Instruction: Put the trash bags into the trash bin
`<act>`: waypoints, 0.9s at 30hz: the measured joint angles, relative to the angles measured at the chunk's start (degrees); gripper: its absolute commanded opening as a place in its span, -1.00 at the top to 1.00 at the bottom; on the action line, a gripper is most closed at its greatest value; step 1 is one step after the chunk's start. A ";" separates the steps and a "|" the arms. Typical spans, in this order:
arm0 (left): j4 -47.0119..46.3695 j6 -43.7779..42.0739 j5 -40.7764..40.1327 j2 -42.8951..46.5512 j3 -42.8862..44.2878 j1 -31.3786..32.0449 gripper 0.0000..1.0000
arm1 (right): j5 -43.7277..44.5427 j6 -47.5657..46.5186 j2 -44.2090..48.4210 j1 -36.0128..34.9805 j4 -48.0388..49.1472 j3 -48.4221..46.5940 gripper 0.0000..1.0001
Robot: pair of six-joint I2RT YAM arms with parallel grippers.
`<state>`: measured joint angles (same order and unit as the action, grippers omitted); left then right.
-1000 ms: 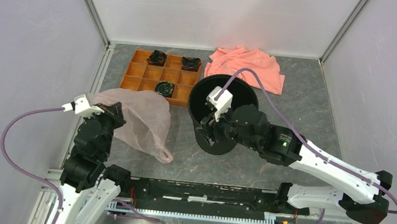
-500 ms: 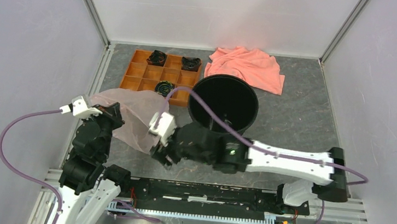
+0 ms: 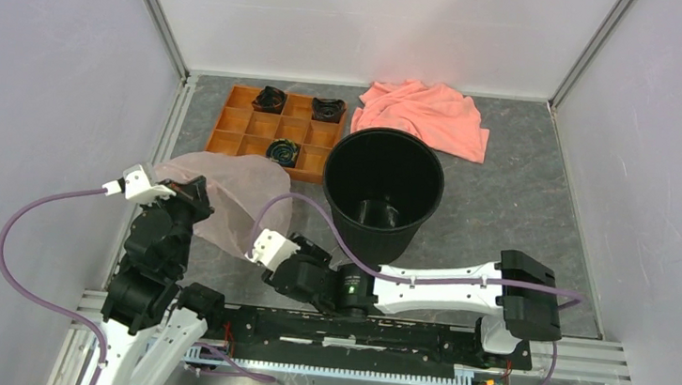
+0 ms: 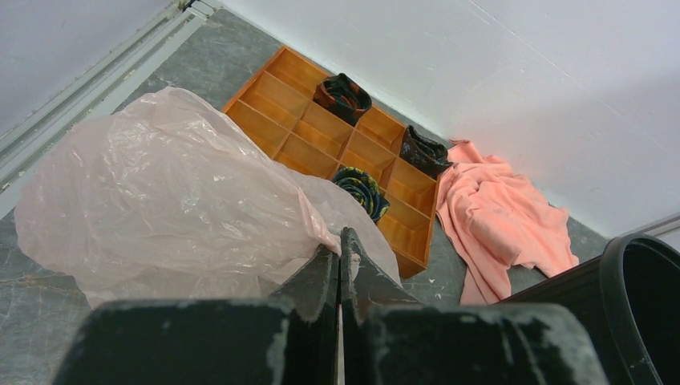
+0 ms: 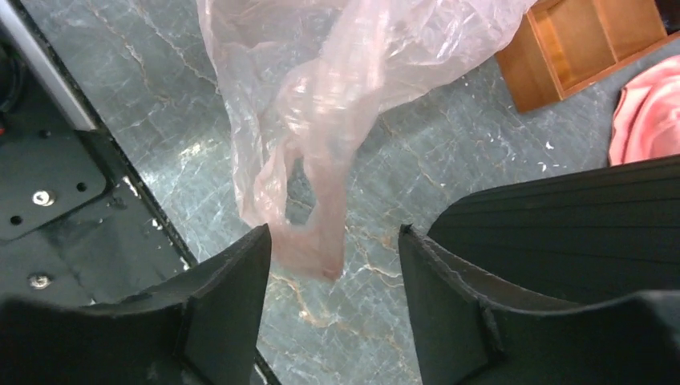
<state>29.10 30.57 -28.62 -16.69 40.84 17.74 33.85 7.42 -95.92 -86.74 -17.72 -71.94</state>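
Plainly early in the job. Finds the trash bag point(image 3: 228, 196) outside the trash bin point(image 3: 403, 241), hanging from the left claw above the desk point(image 3: 506, 199) at the left middle of the top view, near the bin's left side but apart from it. Finds the bin upright in the middle of that view, with no pink film inside. Leaves, by this reading, nearly everything to do: gathering the film, lifting it over the rim, letting it drop in. Shows the left claw point(image 4: 340, 241) pressed closed at the bag's left edge, apparently nipping a fold of film, to judge by the way the bag hangs from it. Shows the right claw point(image 5: 333, 233) spread wide and gripping nothing, poised over the handle loop point(image 5: 321, 192) at the lower right corner of the bag, with the bin's wall just to the right in the wrist view. As to stuff: thin, translucent pale pink film for the bag, wrinkled, glossy in patches, puffed out loosely and narrowing to a twisted loop; likely to slip and balloon when pulled. Hard black plastic for the bin, round, tapered toward the base, finely ridged on the outer wall, wider at the rim. Grey marbled surface for the desk. Toward the top of the frame, a rigid orange compartment tray point(image 3: 235, 126) of square cells and a soft, rumpled salmon cloth point(image 3: 425, 116).
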 measured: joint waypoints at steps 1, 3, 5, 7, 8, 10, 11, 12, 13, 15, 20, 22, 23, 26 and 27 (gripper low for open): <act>0.02 0.02 -0.02 0.00 0.00 0.00 0.96 | 0.76 -0.28 0.00 0.09 1.57 1.03 0.44; 0.02 0.02 -0.02 0.00 0.02 0.00 0.96 | 1.18 -0.31 0.00 0.24 5.07 3.08 0.75; 0.20 0.02 -0.09 0.00 0.00 0.00 0.96 | 1.11 -0.17 0.04 0.33 8.90 4.94 0.97; 1.11 0.07 -0.81 0.24 0.02 0.00 0.96 | 0.72 -0.24 0.55 0.33 13.77 6.97 1.00; 2.08 0.35 -1.42 0.44 0.22 0.00 0.96 | 0.39 -0.50 1.18 0.33 16.22 8.02 1.00; 6.32 2.23 -2.21 0.59 2.23 0.00 0.96 | -0.74 -1.55 3.19 0.37 20.55 9.64 1.00; 8.22 3.21 -2.10 0.59 3.96 0.00 0.96 | -1.22 -2.25 4.35 0.42 22.29 9.86 1.00; 9.29 3.72 -1.53 0.57 5.84 0.00 0.96 | -1.75 -2.89 5.29 0.59 23.69 9.84 1.00; 10.03 3.96 -0.35 0.57 8.52 0.00 0.96 | -2.16 -3.56 6.67 0.68 24.98 9.57 1.00; 10.08 3.67 3.82 -0.31 15.30 0.02 0.96 | -2.82 -5.40 9.51 0.87 26.21 7.89 1.00; 7.13 -0.70 14.19 -9.84 41.48 1.33 0.96 | -5.38 -9.01 20.68 1.07 28.48 5.64 0.99; 1.92 -1.42 18.56 -13.00 48.83 2.51 0.96 | -6.03 -9.97 27.52 1.09 29.24 5.64 0.99; -0.33 -1.46 20.61 -13.79 50.45 2.86 0.96 | -5.97 -10.29 30.42 1.11 29.57 5.64 0.99; -6.86 0.22 28.61 -16.83 52.52 3.30 0.96 | -4.31 -10.32 38.32 1.14 29.59 5.64 0.99; -9.90 2.05 32.26 -18.73 52.65 3.30 0.96 | -3.50 -10.29 40.13 1.14 29.00 5.64 0.99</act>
<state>19.20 32.62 3.64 -35.42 93.49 21.04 30.35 -2.87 -55.79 -85.60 11.29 -66.30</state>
